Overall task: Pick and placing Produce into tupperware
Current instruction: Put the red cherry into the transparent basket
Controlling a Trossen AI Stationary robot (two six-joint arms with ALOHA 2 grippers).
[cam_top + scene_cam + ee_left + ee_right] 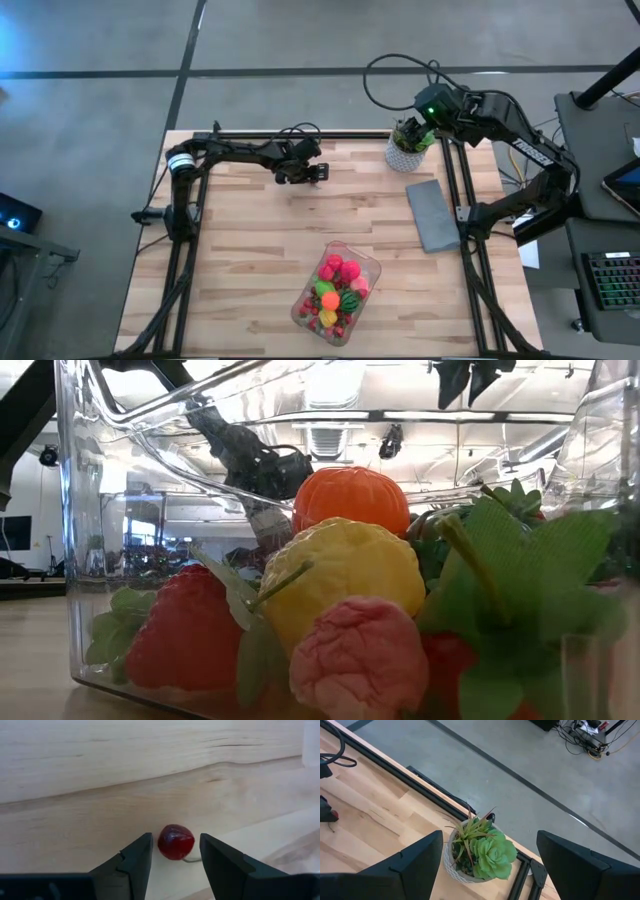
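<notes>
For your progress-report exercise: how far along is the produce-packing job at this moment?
Mostly done: the tupperware near the table's front edge already holds a pile of produce. In hand: the left gripper is open, its fingers either side of a red cherry on the wood, not yet gripped. Left: closing, lifting and carrying it over. The right gripper waits open above the potted plant.
</notes>
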